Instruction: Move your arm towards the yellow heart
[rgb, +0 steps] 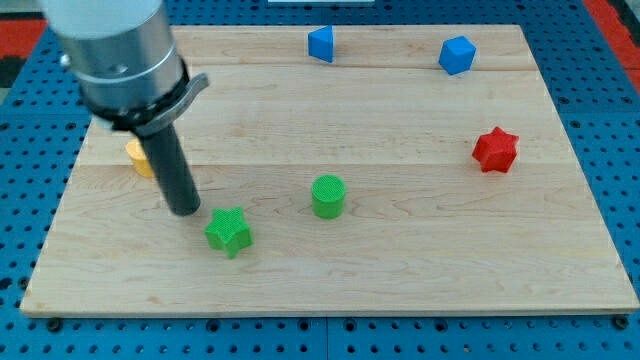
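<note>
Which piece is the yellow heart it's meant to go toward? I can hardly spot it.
Start at the wooden board and go to its edge at the view's left, halfway up. The yellow heart peeks out there, half hidden behind the dark rod, above and left of my tip. It is the only yellow block; the green star sits lower.

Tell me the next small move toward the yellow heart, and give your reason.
Probably a short slide toward the view's upper left. My tip rests on the wooden board just left of the green star-shaped block, while the yellow block, partly hidden behind the dark rod so its heart shape is hard to confirm, lies up and left of the tip.
</note>
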